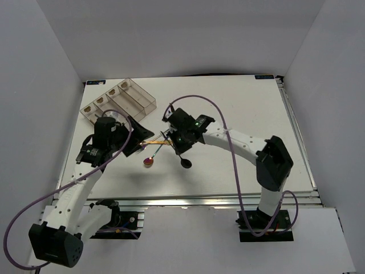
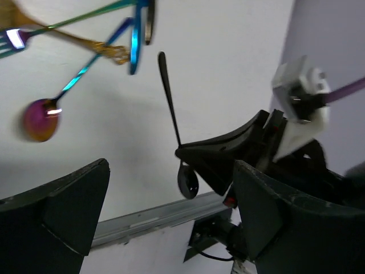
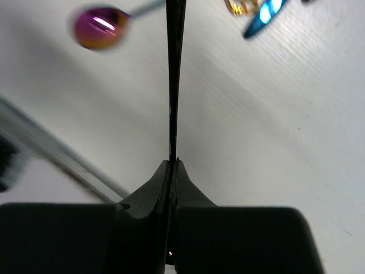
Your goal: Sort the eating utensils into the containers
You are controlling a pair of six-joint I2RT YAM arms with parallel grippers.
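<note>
Top view, tray (image 1: 149, 103): far left on the table (image 1: 256, 125). No utensil shows in its four compartments, so sorting looks barely begun.
Top view, loose pile: the fork (image 1: 153, 142) and iridescent spoon (image 1: 148, 162) lie mid-table, well apart from the tray.
Top view, right gripper (image 1: 178, 147): over the black spoon (image 1: 186, 163). The grip is unreadable from here.
Left wrist, left gripper (image 2: 171, 228): fingers spread wide, holding nothing, near the pile.
Left wrist, extra: the blue knife (image 2: 134, 45) crosses the fork, and the right gripper meets the black spoon just above its bowl.
Right wrist, right gripper: fingers pressed together, pinching the black spoon's handle. It's lifted.
Left to do: seemingly every utensil.
</note>
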